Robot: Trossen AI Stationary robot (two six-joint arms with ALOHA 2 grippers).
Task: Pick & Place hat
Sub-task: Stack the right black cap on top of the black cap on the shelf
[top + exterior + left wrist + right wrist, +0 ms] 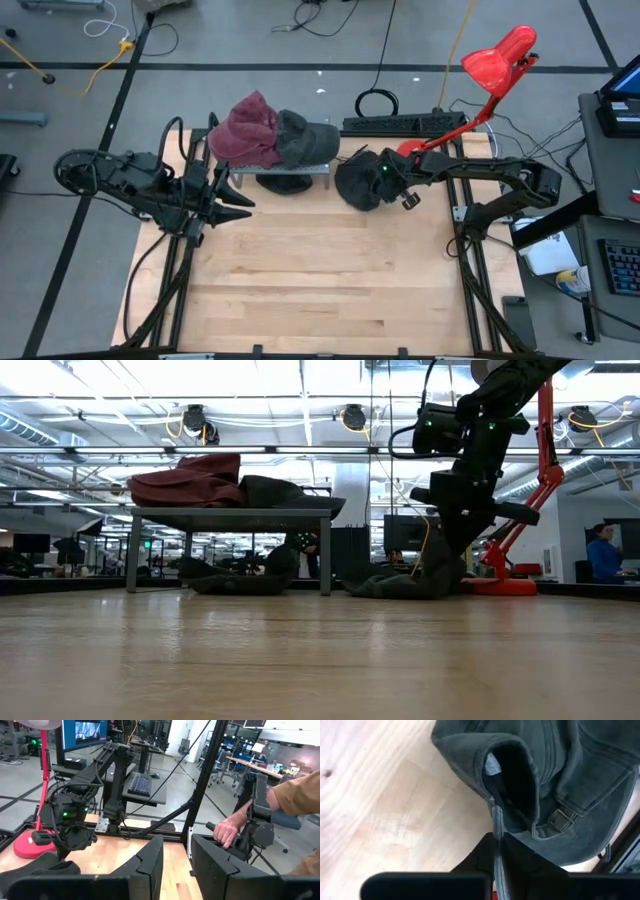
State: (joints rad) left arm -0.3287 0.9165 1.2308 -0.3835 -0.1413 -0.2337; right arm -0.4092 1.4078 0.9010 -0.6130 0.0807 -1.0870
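**Right claw clamped on the dark cap**

At the back of the pale wooden desk point(300, 280), the right claw point(497, 845) is pinched tight on a fold of the dark grey-green cotton cap point(560, 785), its two fingers pressed together with the cloth edge caught between them. The cap lies crumpled on the desk directly under that claw, its metal strap buckle point(559, 819) just beside the fingers. From above, the same cap point(362, 182) is a dark heap beneath the right arm's wrist.

To the claw's left stands a small grey metal rack point(283, 166) on four legs. On top of it lie a maroon cloth hat point(245, 130) and a second dark grey cap point(305, 138), touching each other; another dark hat point(235, 582) rests on the desk beneath the rack.

Behind the right claw rises a red desk lamp point(497, 58) with its round base point(497, 586) close by.

The left claw point(232, 192) hovers over the desk on the far side of the rack, fingers slightly parted and holding nothing. Beyond the desk edge a person's hand point(227, 831) grips a dark handle.
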